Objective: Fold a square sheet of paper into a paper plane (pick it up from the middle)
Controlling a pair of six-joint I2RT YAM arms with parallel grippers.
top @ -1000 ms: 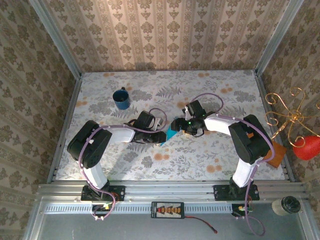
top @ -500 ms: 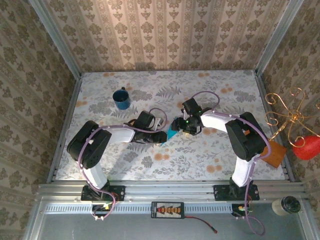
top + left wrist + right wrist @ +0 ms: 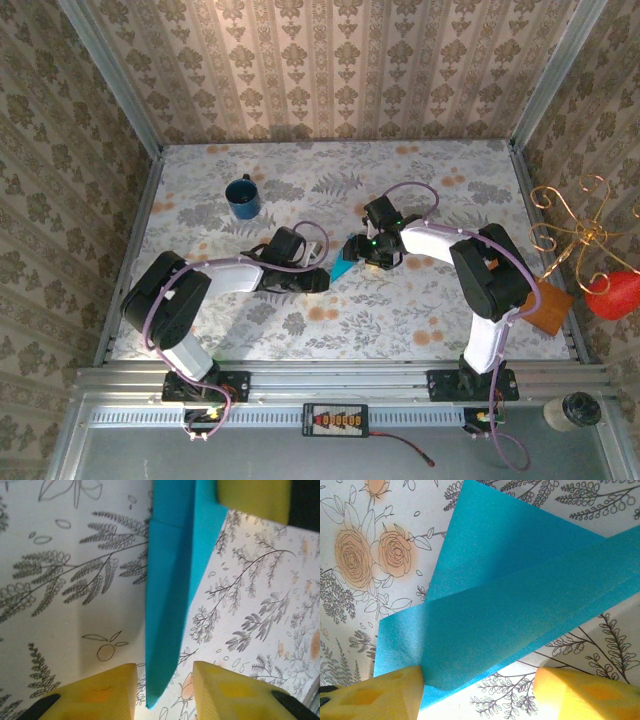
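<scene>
Evidently light, limp and easily crumpled, the folded sheet of paper (image 3: 342, 266) lies mid-table, its tip between the left gripper (image 3: 162, 680)'s spread jaws, the right gripper (image 3: 480, 680) spread astride its wider end; the layered fold looks best to pinch

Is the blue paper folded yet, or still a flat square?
Folded: the paper shows overlapping creased layers in the right wrist view and tapers to a point in the left wrist view.

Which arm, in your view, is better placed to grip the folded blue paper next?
Right arm, probably: its open jaws straddle the folded paper mid-body, whereas the left arm has just its narrow tip between open jaws.
</scene>
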